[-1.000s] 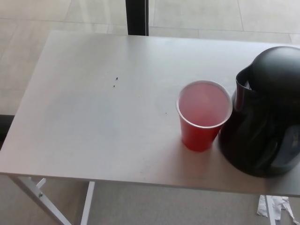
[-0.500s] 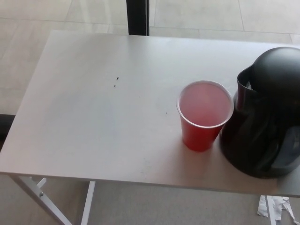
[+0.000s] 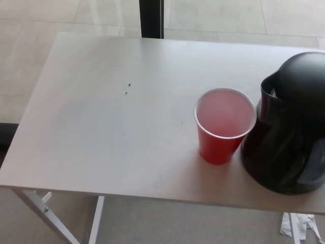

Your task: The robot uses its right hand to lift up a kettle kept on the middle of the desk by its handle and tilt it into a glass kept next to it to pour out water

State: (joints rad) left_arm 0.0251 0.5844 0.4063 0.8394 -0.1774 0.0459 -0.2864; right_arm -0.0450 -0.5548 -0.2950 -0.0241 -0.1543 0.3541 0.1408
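A black kettle (image 3: 292, 127) stands upright at the right edge of the head view, cut off by the picture's border, with its spout facing left. Just to its left, close to or touching the kettle's side, is a red plastic cup (image 3: 223, 127) with a white inside, standing upright. Both rest on the white desk (image 3: 101, 127) near its front edge. Neither of my hands shows in the view.
The desk's left and middle parts carry only two tiny dark specks (image 3: 128, 89). A dark vertical post (image 3: 151, 18) stands behind the desk's far edge. White desk legs (image 3: 45, 208) show below the front edge, and crumpled paper (image 3: 299, 226) lies on the floor at bottom right.
The whole picture has shifted slightly to the right, so the camera moved a little. The kettle and cup stand as before.
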